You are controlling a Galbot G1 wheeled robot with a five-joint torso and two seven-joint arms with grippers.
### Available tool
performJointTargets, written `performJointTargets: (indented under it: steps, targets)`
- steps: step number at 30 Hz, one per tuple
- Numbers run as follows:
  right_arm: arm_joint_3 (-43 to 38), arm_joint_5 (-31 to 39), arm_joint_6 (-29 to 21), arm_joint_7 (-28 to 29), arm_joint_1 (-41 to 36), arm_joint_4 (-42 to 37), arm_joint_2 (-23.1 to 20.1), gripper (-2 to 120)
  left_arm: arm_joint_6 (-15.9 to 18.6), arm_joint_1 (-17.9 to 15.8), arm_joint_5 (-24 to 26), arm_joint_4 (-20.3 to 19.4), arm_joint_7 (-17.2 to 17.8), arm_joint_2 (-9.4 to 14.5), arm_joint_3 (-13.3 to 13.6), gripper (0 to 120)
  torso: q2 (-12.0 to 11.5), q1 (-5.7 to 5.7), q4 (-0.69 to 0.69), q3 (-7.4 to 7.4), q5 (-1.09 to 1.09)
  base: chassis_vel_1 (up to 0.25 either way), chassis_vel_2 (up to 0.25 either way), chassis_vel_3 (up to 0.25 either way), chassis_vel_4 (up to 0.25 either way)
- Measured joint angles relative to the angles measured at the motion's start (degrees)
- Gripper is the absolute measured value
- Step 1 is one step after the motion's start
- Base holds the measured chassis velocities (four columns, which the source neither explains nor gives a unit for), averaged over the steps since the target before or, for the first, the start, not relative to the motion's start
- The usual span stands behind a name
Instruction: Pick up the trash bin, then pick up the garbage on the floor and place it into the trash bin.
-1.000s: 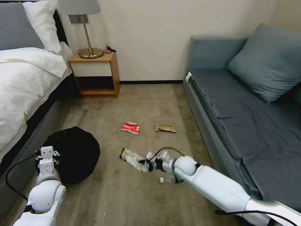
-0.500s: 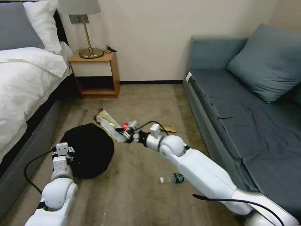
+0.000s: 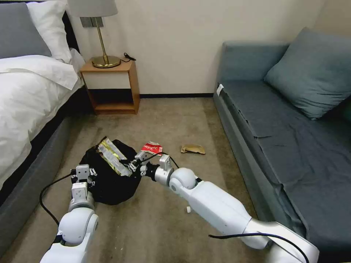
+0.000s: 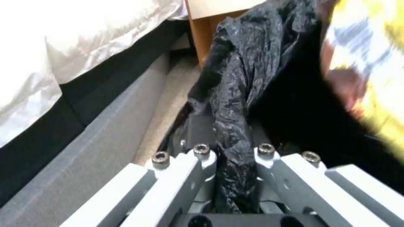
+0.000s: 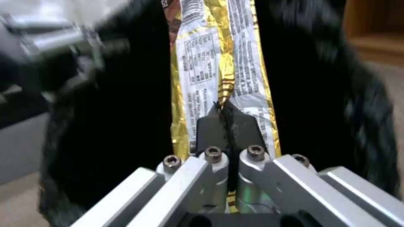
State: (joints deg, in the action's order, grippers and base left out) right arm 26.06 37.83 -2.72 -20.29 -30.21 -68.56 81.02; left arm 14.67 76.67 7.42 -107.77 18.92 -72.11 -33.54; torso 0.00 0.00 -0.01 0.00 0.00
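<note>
The bin [image 3: 109, 179] hangs just off the carpet beside the bed, our left end effector [image 4: 233, 176] pinching a fold of its crinkly black liner so the mouth faces the litter. Our right end effector [image 5: 227, 126] is pressed together on the gold wrapper [image 3: 111, 156], a flat, shiny foil strip held over the mouth, ready to drop, we judge. The red wrapper [image 3: 152, 148] and tan packet [image 3: 192, 149], both crumpled, lie on the floor beyond.
</note>
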Motion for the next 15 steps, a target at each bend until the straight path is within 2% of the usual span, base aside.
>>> performJointTargets:
  steps: [3, 5, 7, 10, 11, 14, 15]
  targets:
    - [0.28, -1.31, 0.29, 0.19, -0.38, 0.93, 0.49, 1, 0.0, -0.09, 0.1, 0.03, 0.0, -0.01, -0.03, 3, 0.0, 0.0, 0.0, 0.0, 0.0, 0.0, 0.0, 0.0, 0.0]
    - [0.75, -2.4, 0.6, 0.64, -0.71, 1.03, 0.64, 13, -0.03, -0.07, 0.31, 0.19, 0.0, -0.01, -0.23, 3, 0.0, 0.0, 0.0, 0.0, 0.0, 0.0, 0.0, 0.0, 0.0]
    - [0.88, -2.71, 0.67, 0.75, -0.75, 0.99, 0.63, 16, -0.07, -0.06, 0.34, 0.31, 0.01, -0.01, -0.31, 3, 0.0, 0.0, 0.0, 0.0, 0.0, 0.0, 0.0, 0.0, 0.0]
    - [1.57, -3.08, 0.65, 0.96, -0.76, 0.51, 0.09, 31, -0.19, -0.09, 0.37, 0.72, 0.06, -0.12, -0.59, 3, 0.0, 0.0, 0.0, 0.0, 0.0, 0.0, 0.0, 0.0, 0.0]
    - [1.57, -3.08, 0.65, 0.96, -0.76, 0.51, 0.09, 31, -0.19, -0.09, 0.37, 0.72, 0.06, -0.12, -0.59, 3, 0.0, 0.0, 0.0, 0.0, 0.0, 0.0, 0.0, 0.0, 0.0]
    - [2.27, -3.79, 0.32, 1.52, -0.76, -1.02, -1.23, 44, -0.35, -0.21, 0.42, 1.01, 0.11, -0.19, -0.85, 3, 0.0, 0.0, 0.01, -0.01, 0.0, 0.0, 0.0, 0.0, 0.0]
    - [2.27, -3.79, 0.32, 1.52, -0.76, -1.02, -1.23, 44, -0.35, -0.21, 0.42, 1.01, 0.11, -0.19, -0.85, 3, 0.0, 0.0, 0.01, -0.01, 0.0, 0.0, 0.0, 0.0, 0.0]
